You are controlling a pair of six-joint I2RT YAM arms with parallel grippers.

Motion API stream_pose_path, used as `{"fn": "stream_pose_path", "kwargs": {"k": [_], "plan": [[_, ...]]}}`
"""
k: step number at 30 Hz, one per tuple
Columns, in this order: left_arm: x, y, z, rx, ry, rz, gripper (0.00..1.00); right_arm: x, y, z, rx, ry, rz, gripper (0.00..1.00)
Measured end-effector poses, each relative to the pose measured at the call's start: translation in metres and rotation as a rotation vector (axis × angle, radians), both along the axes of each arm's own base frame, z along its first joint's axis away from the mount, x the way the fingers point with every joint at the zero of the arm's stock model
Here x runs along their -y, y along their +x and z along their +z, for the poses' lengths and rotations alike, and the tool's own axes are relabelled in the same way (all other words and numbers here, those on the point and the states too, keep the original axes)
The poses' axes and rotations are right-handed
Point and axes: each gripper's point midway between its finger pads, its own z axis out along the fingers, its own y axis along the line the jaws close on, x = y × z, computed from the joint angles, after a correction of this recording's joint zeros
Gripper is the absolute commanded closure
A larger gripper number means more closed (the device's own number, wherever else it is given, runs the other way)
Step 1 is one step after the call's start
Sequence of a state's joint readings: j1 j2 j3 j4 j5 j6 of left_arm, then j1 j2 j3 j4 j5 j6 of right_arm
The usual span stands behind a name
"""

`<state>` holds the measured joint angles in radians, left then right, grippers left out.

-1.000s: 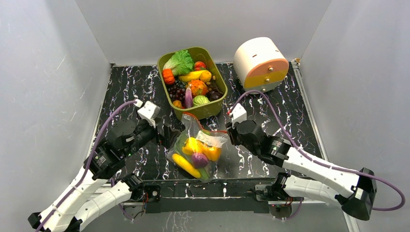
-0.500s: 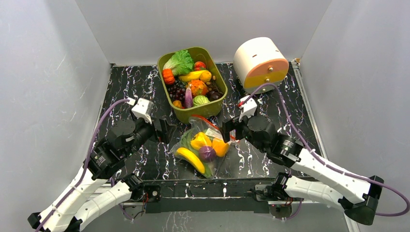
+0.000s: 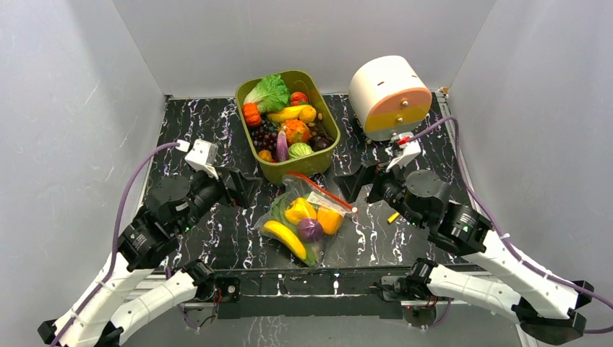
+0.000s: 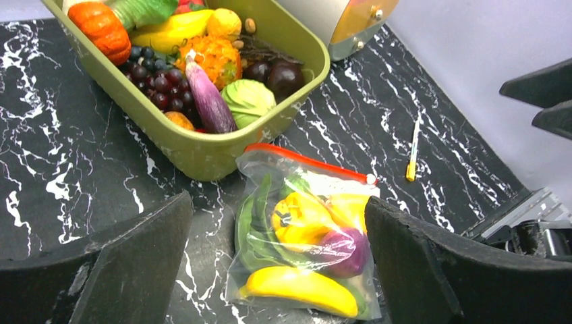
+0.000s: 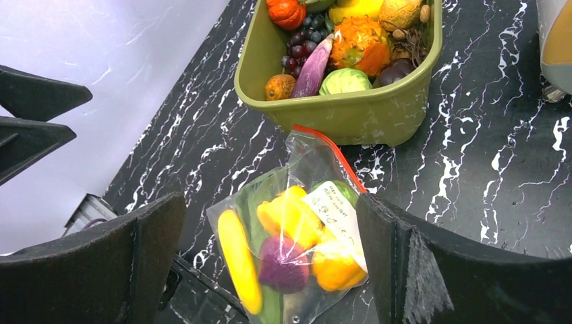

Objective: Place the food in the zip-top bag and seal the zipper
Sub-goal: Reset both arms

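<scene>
The zip-top bag (image 3: 307,217) lies flat on the black marble table between my two arms. It holds the food: yellow peppers (image 4: 303,216), a banana (image 4: 300,290), a purple onion (image 4: 344,250) and green pieces. Its zipper (image 4: 307,160) runs as one straight red line along the mouth, on the side toward the tub. My left gripper (image 3: 242,186) stands open left of the bag, apart from it. My right gripper (image 3: 358,181) stands open on the bag's right, also apart. Both wrist views look down at the bag (image 5: 290,236) between spread, empty fingers.
An olive-green tub (image 3: 318,165) full of other toy produce stands just behind the bag. A white and orange drum (image 3: 387,94) sits at the back right. A small yellow stick (image 4: 411,152) lies on the table right of the bag. Grey walls enclose three sides.
My right gripper has opened, let go of the bag's mouth and risen. The left gripper has risen a little. The bag has settled flat.
</scene>
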<state>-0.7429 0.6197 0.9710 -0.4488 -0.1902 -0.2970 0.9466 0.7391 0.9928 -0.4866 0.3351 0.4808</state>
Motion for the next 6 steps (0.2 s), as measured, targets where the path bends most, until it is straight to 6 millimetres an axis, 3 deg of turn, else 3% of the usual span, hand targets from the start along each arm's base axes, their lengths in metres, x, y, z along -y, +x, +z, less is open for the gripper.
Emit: {"fn": "stream_pose_path", "kwargs": {"k": [6], "plan": [[0.0007,0.0024,0.0121,0.008,-0.018,0.011,0.02,0.0087,-0.0065,0.0085,0.004,0.044,-0.008,0.02]]}}
